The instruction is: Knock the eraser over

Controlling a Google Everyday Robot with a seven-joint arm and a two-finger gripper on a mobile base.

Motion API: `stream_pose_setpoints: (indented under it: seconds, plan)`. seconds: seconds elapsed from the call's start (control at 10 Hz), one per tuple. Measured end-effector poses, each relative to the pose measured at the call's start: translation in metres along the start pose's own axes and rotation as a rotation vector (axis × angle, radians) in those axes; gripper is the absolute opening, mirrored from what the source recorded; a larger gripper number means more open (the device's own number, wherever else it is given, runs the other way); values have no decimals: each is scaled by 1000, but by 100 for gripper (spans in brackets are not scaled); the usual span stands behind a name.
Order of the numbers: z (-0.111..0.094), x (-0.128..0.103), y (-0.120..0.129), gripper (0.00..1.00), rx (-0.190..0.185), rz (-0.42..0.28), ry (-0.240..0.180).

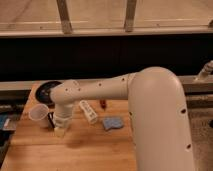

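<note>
The eraser shows only as a dark sliver on the wooden table, between the white cup and my wrist. The rest of it is hidden, so I cannot tell whether it stands or tilts. My gripper points down at the table, right against the eraser's right side, with its pale tip above the table surface. The white arm reaches in from the right and covers much of the table.
A dark bowl sits at the back left. A white tube with a printed label lies to the right of the gripper. A flat blue-grey pad lies to the tube's right, and a small red object lies behind the tube. A dark ledge runs behind the table.
</note>
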Motion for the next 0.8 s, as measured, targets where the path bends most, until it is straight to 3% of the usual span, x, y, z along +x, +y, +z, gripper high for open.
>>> stream_pose_setpoints:
  seconds: [0.2,0.4,0.6,0.8]
  plan:
    - [10,-26,5,0,-26,-68,7]
    - [12,-44,-2,0,-21,-104,22]
    - [4,-62,-14,0,50,-117,27]
    - [-21,-58,-44,0,136,-93,11]
